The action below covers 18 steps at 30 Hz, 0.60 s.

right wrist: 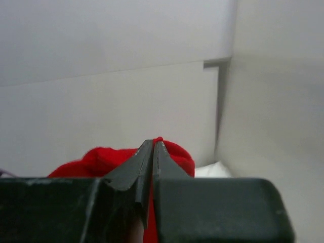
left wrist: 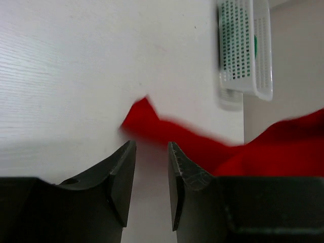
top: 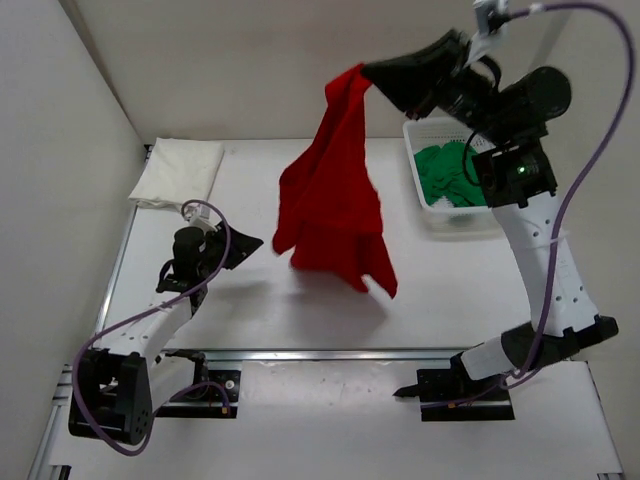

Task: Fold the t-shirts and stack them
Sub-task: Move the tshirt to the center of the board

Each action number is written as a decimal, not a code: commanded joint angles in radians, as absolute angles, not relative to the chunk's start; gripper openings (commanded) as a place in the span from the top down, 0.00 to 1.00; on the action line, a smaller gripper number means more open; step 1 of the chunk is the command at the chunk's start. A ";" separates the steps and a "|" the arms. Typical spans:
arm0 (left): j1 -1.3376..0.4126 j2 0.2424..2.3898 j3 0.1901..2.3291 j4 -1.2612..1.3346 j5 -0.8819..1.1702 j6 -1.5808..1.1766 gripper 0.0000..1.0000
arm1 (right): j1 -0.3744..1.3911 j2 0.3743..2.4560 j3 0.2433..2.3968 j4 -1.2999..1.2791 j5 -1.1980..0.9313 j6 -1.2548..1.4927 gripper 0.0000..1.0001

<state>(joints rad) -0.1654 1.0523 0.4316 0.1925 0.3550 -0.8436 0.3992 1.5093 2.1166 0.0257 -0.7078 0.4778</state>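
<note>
At the far left corner of the table (top: 440, 300) the white t-shirt (top: 180, 172) lies folded flat, well apart from everything else.

Next over, my left arm (top: 150, 320) sits low above the table. The left gripper (top: 250, 243) points toward the hanging cloth. On the left wrist camera its fingers (left wrist: 119, 174) are spread, with bare table in the gap between them — nothing held. Just past the tips a blurred red corner shows close to the tabletop.

Mid-table, the red t-shirt (top: 335, 200) hangs in the air, bunched narrow at the top and wider lower down. Its lowest corner points down and to the right. I can't tell whether that corner touches the table; a shadow lies under it.

Top of the shirt goes into the right gripper (top: 370, 72), raised high at the back. On the right wrist camera the fingers (right wrist: 142, 162) are pressed together, pinching a fold of red cloth, and a bit of red pokes out above the tips.

Far right, the white mesh basket (top: 425, 205) sits on the table at the back, partly hidden behind my right arm (top: 545, 260). The green t-shirt (top: 450, 172) is crumpled inside it.
</note>
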 commanded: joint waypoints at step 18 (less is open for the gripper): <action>-0.334 1.016 0.502 -0.208 0.025 -0.565 0.41 | 0.118 1.557 1.048 0.276 -0.458 0.584 0.49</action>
<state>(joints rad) -0.2684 1.0531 0.4900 -0.0563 0.1490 -0.6643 0.0261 1.7206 0.9440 0.3759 -0.6197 0.8066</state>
